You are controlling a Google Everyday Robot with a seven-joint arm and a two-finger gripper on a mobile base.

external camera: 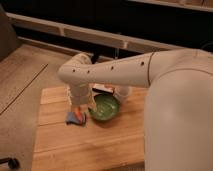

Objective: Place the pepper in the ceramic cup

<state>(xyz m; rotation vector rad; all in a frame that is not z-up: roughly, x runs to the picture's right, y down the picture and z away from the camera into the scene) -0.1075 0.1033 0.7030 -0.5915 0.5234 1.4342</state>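
Reaching down over a wooden table (75, 145) with the gripper (84, 106), at the end of a big white arm (125, 70). It's part open. Hanging just above the pepper (80, 118), at 12 o'clock from it. Small and orange, lying right against a blue sponge (72, 119), at 8 o'clock from the green bowl (105, 107). At 1 o'clock from that bowl, partly behind the arm: the cup (123, 93), white, apart from the pepper.

The one camera looks steeply down over the arm (120, 72), close above the bench (90, 145). The gripper (84, 108) sits mid-frame, toward the bench's far-left corner.
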